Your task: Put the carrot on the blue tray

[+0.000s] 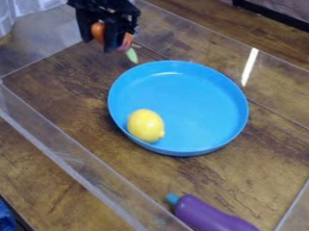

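- The black gripper (pixel 105 30) hangs near the upper left of the scene, its fingers clamped on the carrot (pixel 101 31), whose orange body shows between the dark jaws.
- A small green sliver just below and to the right of the gripper appears to be the carrot's leafy top, though at this size the view does not make that certain.
- The carrot is held clear of the wooden table (pixel 55 103), above the surface and just off the upper-left rim of the blue tray (pixel 197 95).
- The blue tray sits below and to the right of the gripper, near it but not under it; the carrot is outside the tray's rim.
- A yellow lemon (pixel 146 125) lies inside the tray, toward its lower-left part, well below the gripper and apart from it.
- A purple eggplant (pixel 217 223) with a green-blue cap lies on the table far below and to the right of the gripper, beyond the tray, at the bottom edge of the frame.
- Clear plastic walls (pixel 65 157) enclose the work area around the gripper and tray.
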Robot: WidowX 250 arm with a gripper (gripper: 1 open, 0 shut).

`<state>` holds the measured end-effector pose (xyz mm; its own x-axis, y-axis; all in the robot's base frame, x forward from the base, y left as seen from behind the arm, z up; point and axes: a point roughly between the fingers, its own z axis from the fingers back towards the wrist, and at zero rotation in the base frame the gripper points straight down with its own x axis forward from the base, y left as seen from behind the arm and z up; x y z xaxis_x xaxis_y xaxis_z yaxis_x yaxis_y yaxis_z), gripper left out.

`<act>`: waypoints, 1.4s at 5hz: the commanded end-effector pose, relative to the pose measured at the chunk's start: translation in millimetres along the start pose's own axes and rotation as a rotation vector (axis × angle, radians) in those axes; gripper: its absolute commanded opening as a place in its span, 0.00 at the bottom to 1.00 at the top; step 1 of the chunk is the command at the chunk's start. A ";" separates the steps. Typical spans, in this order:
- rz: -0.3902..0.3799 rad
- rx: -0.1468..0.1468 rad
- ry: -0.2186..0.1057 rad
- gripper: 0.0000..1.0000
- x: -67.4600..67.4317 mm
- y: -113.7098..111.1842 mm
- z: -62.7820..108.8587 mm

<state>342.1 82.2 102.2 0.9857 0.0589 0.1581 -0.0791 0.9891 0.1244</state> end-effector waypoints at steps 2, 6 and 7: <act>-0.064 -0.020 -0.078 0.00 -1.3 -9.7 36.0; -0.201 -0.090 -0.091 0.00 1.9 -37.6 57.7; -0.209 -0.101 -0.093 0.00 9.3 -40.4 56.9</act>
<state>339.6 37.4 134.8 0.9748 -0.1431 0.1711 0.1362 0.9893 0.0517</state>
